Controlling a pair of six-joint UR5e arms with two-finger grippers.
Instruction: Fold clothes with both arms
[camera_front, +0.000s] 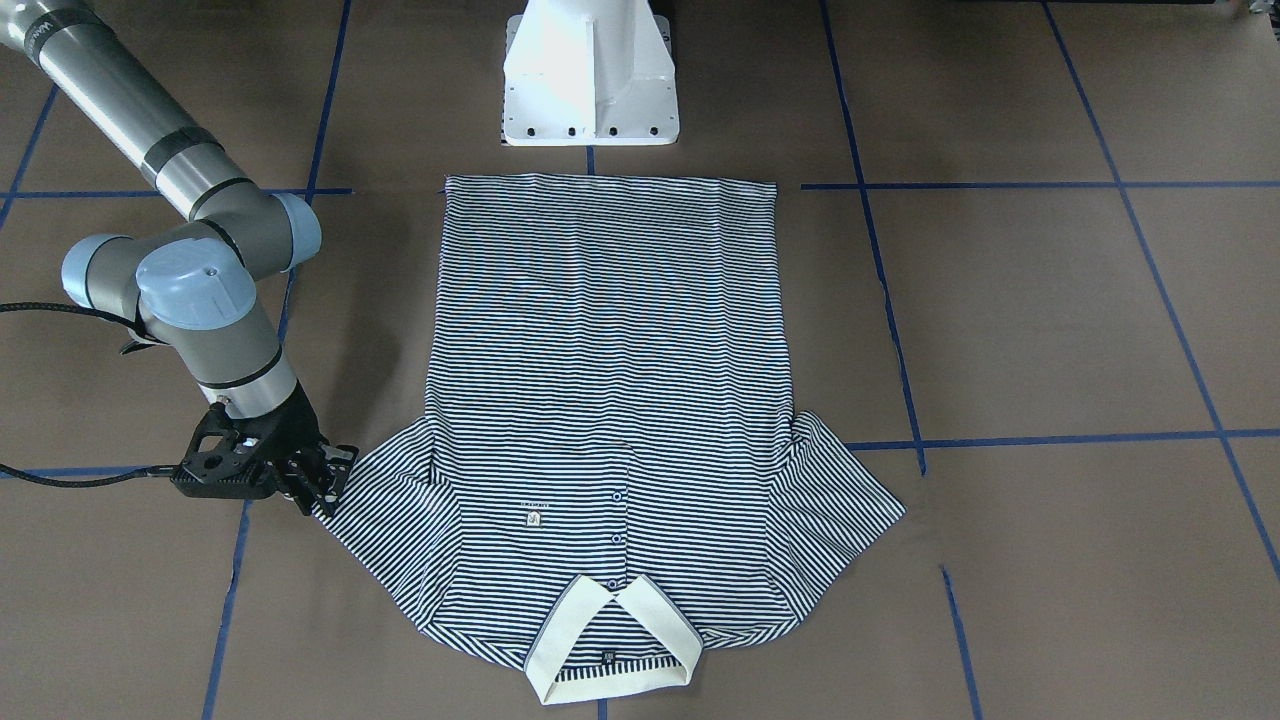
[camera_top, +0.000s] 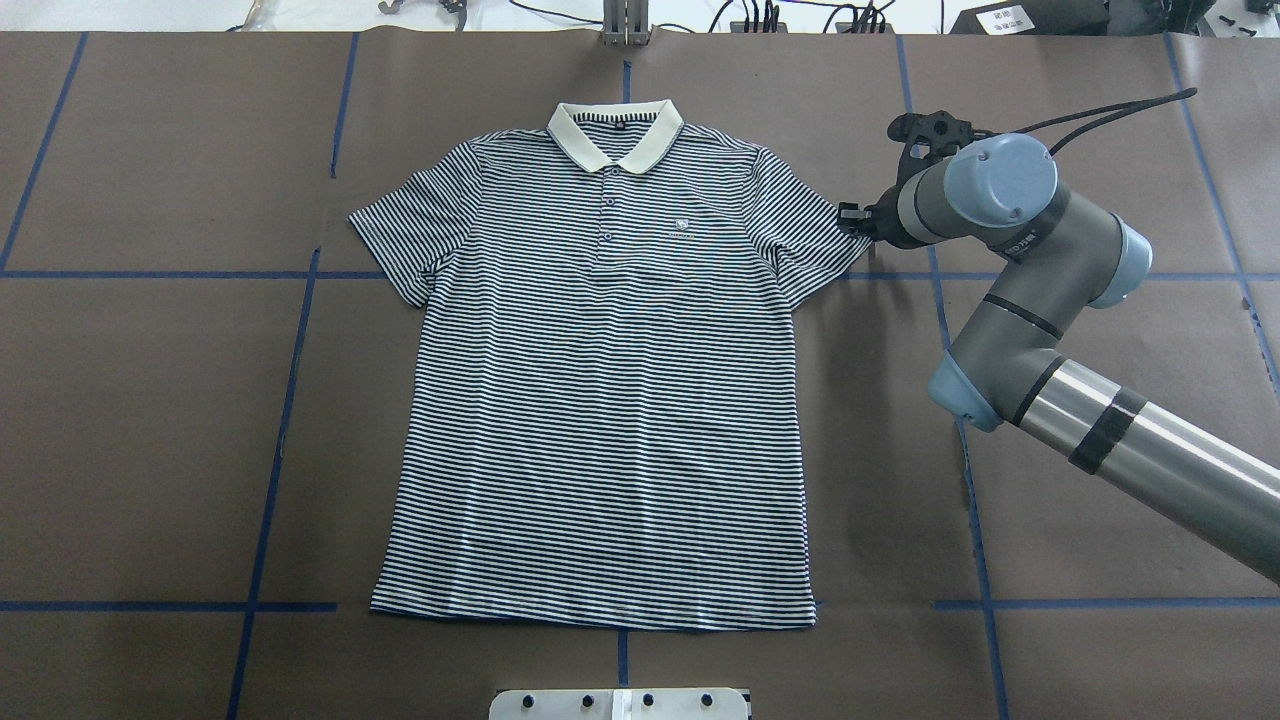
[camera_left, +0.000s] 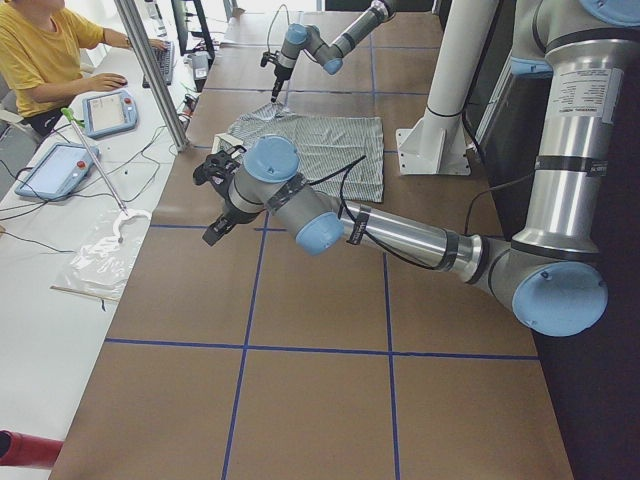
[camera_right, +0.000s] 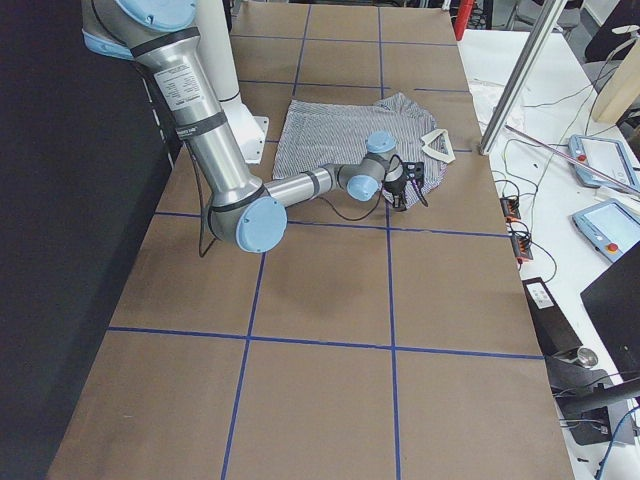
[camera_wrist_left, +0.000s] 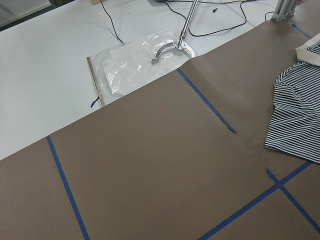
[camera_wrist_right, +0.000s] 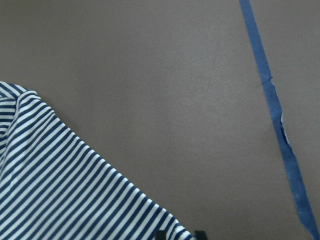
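Observation:
The striped polo shirt lies flat and face up on the brown table, its cream collar at the far side from the robot's base. In the front-facing view the shirt has its collar nearest the camera. My right gripper is low at the outer hem of one sleeve, also seen from overhead as the right gripper. Its dark fingertips show apart at the sleeve edge, which lies flat. My left gripper hovers over bare table away from the shirt; it is wide open.
The white pedestal base stands just behind the shirt's bottom hem. Blue tape lines divide the table. A person in a yellow shirt sits beside teach pendants. A plastic bag lies off the table's end.

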